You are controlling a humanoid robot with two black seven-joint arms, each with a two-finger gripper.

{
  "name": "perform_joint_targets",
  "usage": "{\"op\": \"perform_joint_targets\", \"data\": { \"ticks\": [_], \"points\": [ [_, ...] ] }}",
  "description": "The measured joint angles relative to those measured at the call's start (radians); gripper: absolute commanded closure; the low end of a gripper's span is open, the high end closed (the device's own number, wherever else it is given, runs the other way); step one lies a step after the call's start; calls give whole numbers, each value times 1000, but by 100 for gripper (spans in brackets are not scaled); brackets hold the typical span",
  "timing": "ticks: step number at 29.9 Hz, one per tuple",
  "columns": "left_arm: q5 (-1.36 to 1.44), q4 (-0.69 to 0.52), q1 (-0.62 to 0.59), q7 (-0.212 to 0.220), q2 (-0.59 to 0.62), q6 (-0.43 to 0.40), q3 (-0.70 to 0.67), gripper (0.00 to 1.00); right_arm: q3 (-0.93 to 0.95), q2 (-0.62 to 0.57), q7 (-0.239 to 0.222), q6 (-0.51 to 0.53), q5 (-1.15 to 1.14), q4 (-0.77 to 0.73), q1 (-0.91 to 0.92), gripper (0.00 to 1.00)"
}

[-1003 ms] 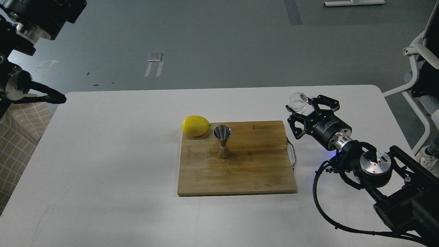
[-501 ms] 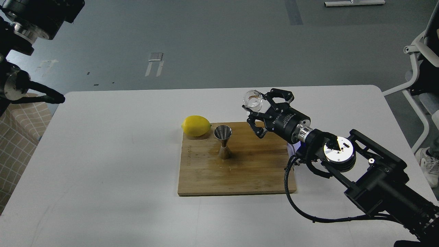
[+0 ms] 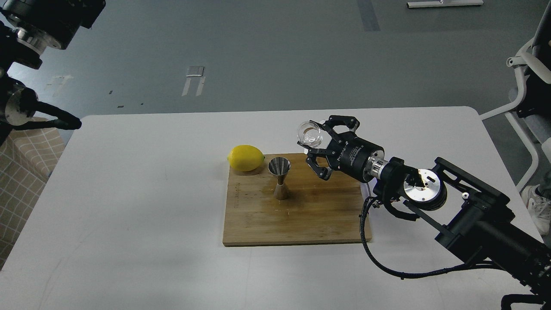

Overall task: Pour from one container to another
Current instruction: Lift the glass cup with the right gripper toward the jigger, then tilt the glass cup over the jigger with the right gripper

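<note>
The clear glass tumbler [image 3: 309, 132] is held in the air over the back of the wooden cutting board [image 3: 301, 219], with my right gripper [image 3: 317, 143] shut on it. It hangs just right of and above the steel jigger [image 3: 280, 172], which stands upright on the board with its larger cone up. The tumbler's mouth faces up and slightly left; whether it holds anything does not show. My left arm comes in at the top left, and its dark far end [image 3: 64, 123] hovers beyond the table's left edge, its fingers indistinguishable.
A yellow lemon [image 3: 246, 158] lies at the board's back left corner, just left of the jigger. The board rests mid-table on the white table [image 3: 129, 215]. A chair [image 3: 531, 86] stands at the far right, and a checked cloth [image 3: 21, 172] hangs at the left.
My right arm has carried the tumbler leftward, from beyond the board's right edge to above the board near the jigger. The jigger, lemon and left arm have not moved.
</note>
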Motion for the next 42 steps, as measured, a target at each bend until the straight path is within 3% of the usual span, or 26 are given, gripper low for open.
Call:
{"op": "perform_joint_targets", "data": {
  "ticks": [12,42],
  "points": [
    [0,1,0,-1,0,0,-1,3,-70,-1,0,-1,-47,-4,79,60],
    [0,3,2,-1,-3,2,-8,3,-128,1,1,34,-51,-6,84,59]
  ]
}}
